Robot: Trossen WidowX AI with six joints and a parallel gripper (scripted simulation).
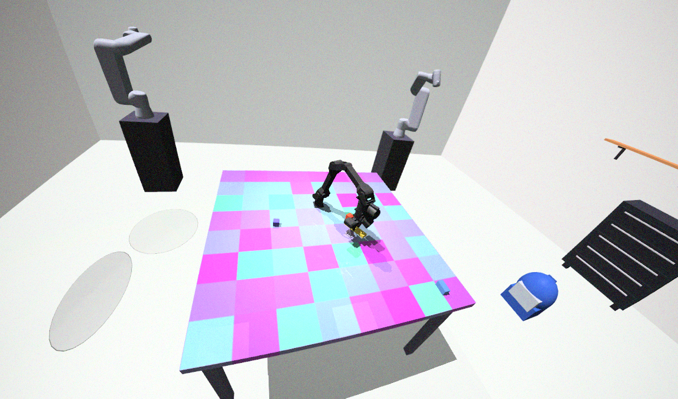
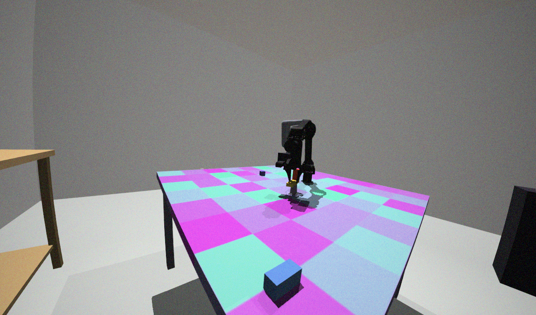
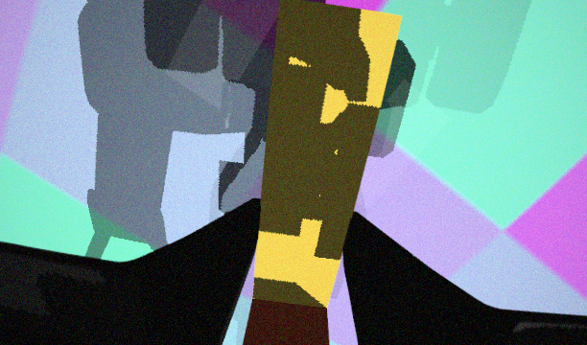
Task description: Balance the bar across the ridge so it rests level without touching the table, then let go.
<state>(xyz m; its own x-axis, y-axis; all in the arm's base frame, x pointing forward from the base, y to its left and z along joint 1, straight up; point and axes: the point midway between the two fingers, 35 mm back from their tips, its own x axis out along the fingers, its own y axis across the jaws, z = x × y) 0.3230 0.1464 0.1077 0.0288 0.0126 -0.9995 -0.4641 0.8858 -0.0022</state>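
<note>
While gripper clenched on yellow bar above bench, ridge unseen; off-centre release risks bar tipping onto bench.

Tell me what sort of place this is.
Probably a robot lab or test room: a checkered table bearing a small black arm, two grey arms on black pedestals behind it, and bare walls with a dark drawer cabinet.

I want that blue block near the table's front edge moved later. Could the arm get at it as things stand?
Probably not right away. The tool is shut on the yellow bar, and the blue block sits far from the arm's base, near the table edge, with nothing between them.
</note>
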